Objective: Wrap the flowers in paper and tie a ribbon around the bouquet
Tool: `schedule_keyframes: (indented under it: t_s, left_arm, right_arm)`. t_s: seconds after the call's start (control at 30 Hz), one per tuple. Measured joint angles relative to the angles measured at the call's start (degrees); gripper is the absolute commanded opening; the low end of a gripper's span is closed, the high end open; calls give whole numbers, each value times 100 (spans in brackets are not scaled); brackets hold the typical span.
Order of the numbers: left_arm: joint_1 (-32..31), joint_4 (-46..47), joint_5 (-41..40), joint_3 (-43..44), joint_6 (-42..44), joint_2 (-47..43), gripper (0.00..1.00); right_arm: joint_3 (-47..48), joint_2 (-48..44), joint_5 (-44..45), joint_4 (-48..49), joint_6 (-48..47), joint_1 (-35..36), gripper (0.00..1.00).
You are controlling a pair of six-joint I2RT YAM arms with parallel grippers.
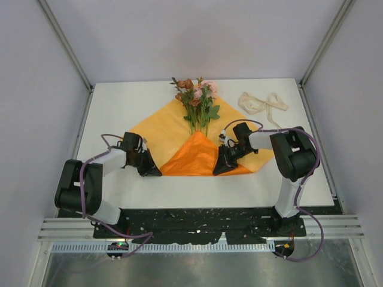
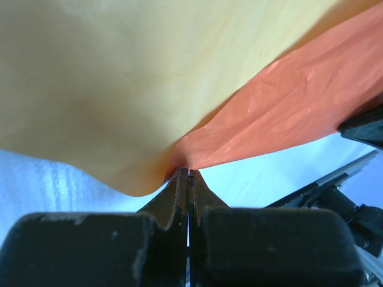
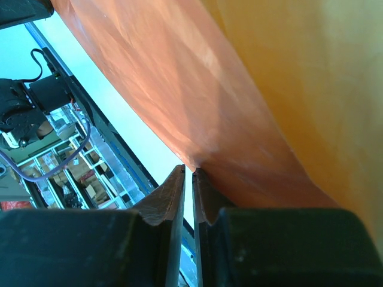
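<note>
Nearest the lens in the left wrist view, the left gripper (image 2: 188, 173) has its two black fingers pressed flat together on the edge of the paper (image 2: 149, 89), right where the pale reverse meets the brighter orange face. That puts the pinch at the left end of a crease. Opposite, the right gripper (image 3: 188, 170) stands almost closed, with only a thin slit between its fingers. The sheet's fold comes down to their tips, so it looks to be nipping the crease partway along, though the contact is small in that view.

From above, the reason for the pairing is plain. The paper lies as a diamond on the white table (image 1: 119, 107), pale side up. The flowers (image 1: 200, 98) are laid along its middle, blooms toward the far corner and stems (image 1: 200, 127) pointing at the arms. The near corner is turned up as a bright flap (image 1: 194, 156) whose tip reaches the stem ends. The left claw holds one end of that fold line and the right claw a point partway along it, probably to hold the flap taut over the stem bases before the sides are wrapped across.

The ribbon (image 1: 263, 104) lies in loose loops at the far right of the table, apart from the paper and untouched. Tying looks like a later step.
</note>
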Motion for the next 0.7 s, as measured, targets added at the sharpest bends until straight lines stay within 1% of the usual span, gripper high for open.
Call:
schedule_keyframes:
  t_s: [0.3, 0.4, 0.47, 0.5, 0.57, 0.6, 0.63, 0.67, 0.7]
  left_arm:
    - [-96, -968, -1158, 380, 4, -199, 0]
    - [-74, -1047, -1182, 407, 190, -328, 0]
    - [-127, -837, -960, 396, 354, -647, 0]
    - [-238, -546, -804, 382, 420, -925, 0]
    - [-579, 24, -487, 393, 459, -1346, 0]
    - [-813, 304, -319, 455, 444, -1416, 1]
    - [-1134, 684, -68, 608, 380, -1331, 0]
    - [-1325, 938, 90, 732, 289, -1204, 0]
    - [-1569, 1268, 256, 881, 133, -931, 0]
  right_arm:
    - [11, 0, 2, -39, -20, -13, 17]
    - [22, 9, 2, -57, -24, -13, 17]
    - [26, 11, 2, -63, -24, -13, 17]
    - [26, 11, 0, -63, -24, -13, 17]
    - [26, 11, 2, -63, -24, -13, 17]
    - [26, 11, 0, -63, -24, -13, 17]
    - [26, 15, 0, -63, -24, -13, 17]
    - [31, 24, -9, -63, -22, -15, 17]
    - [33, 28, -22, -63, -20, -17, 17]
